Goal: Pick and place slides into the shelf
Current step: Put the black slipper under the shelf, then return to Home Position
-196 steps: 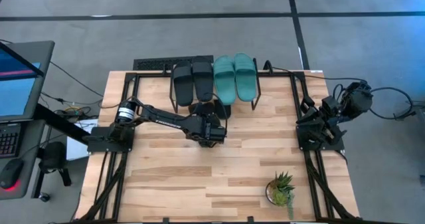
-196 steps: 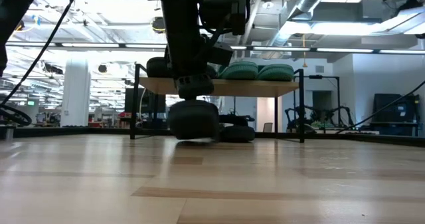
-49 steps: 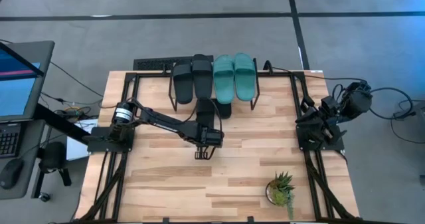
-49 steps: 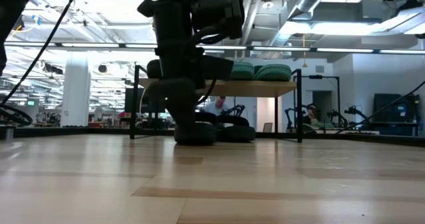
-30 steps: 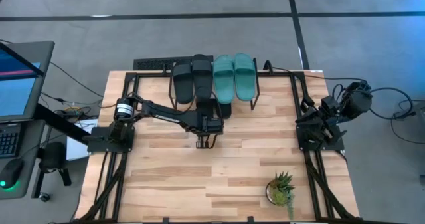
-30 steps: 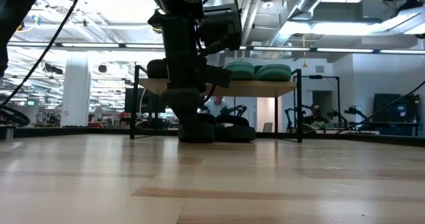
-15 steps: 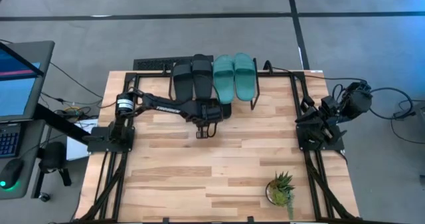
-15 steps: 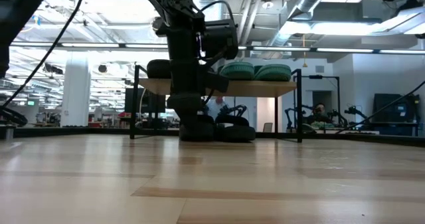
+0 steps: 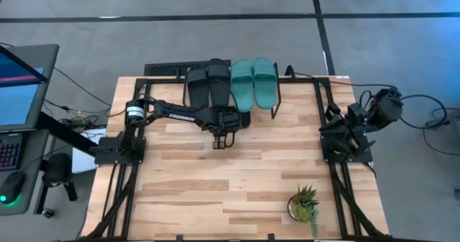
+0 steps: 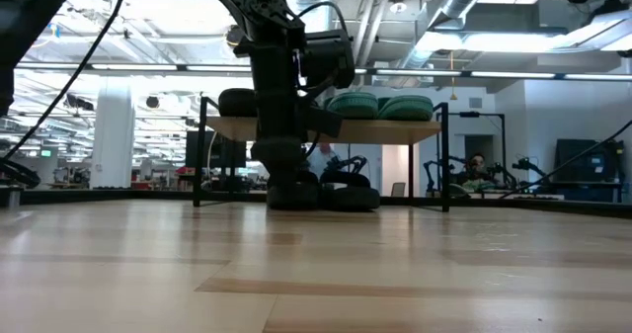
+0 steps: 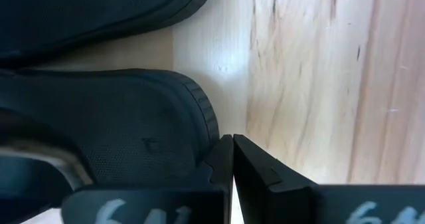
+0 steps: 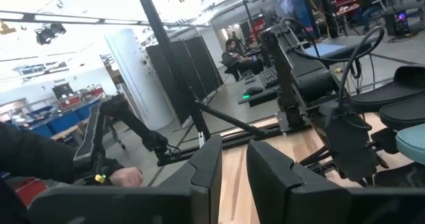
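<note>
Shelf (image 9: 231, 107) stands at the table's (image 9: 237, 192) far edge, centre. On its top board: two black slides (image 9: 208, 85) to the left, two teal slides (image 9: 254, 82) to the right, side by side.

Left gripper (image 9: 222, 141) sits just in front of the shelf, low near the tabletop. In the left wrist view its fingers (image 11: 255, 174) are pressed together, nothing between them; a black slide (image 11: 113, 131) lies just beside the fingertips, another slide's edge beyond it. The low view shows dark slides (image 10: 341, 197) on the tabletop under the shelf, behind the arm.

Right gripper (image 12: 229, 177) parked at the table's right edge, fingers slightly apart, empty.

Potted plant (image 9: 305, 203) near the front right corner.
</note>
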Motion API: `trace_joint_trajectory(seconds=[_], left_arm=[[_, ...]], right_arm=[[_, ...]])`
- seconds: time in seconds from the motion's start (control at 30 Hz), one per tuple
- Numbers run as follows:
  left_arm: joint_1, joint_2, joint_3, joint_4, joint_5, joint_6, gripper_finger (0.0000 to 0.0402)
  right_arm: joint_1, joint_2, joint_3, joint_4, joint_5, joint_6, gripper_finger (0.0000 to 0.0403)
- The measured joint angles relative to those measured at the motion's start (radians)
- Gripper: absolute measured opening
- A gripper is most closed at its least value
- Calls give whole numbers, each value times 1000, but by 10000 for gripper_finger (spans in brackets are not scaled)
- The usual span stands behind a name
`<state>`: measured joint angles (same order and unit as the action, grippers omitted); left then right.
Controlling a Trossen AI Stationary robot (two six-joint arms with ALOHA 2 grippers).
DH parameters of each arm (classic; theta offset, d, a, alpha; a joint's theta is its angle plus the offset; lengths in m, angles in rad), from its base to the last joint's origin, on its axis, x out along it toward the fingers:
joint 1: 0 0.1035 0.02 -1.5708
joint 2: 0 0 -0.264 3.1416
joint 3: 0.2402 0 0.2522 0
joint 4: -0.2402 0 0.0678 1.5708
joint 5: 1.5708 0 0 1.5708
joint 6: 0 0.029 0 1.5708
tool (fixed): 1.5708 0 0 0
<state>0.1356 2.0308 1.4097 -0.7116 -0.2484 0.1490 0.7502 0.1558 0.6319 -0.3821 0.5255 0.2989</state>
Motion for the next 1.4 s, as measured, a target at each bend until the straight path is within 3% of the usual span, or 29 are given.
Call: trace_joint_trajectory(seconds=[0.4, 0.63, 0.8, 1.03, 1.2, 1.4], left_arm=[[-55, -51, 2, -41, 38, -41, 0], [-139, -280, 1, -136, 84, -197, 0], [-236, -542, 1, -58, -66, -312, 0], [-372, -846, 2, 228, -348, -330, 0], [-440, -956, 2, 295, -358, -239, 0], [-456, -1008, 2, 171, -381, -173, 0]], right_arm=[[0, 0, 0, -8, 0, 8, 61], [0, 1, 0, -37, -1, 50, 61], [-1, 2, 0, -37, 0, 35, 61], [-1, 2, 0, -27, 6, 24, 61], [-1, 1, 0, -28, 7, 42, 61], [-1, 1, 0, -28, 75, -13, 61]])
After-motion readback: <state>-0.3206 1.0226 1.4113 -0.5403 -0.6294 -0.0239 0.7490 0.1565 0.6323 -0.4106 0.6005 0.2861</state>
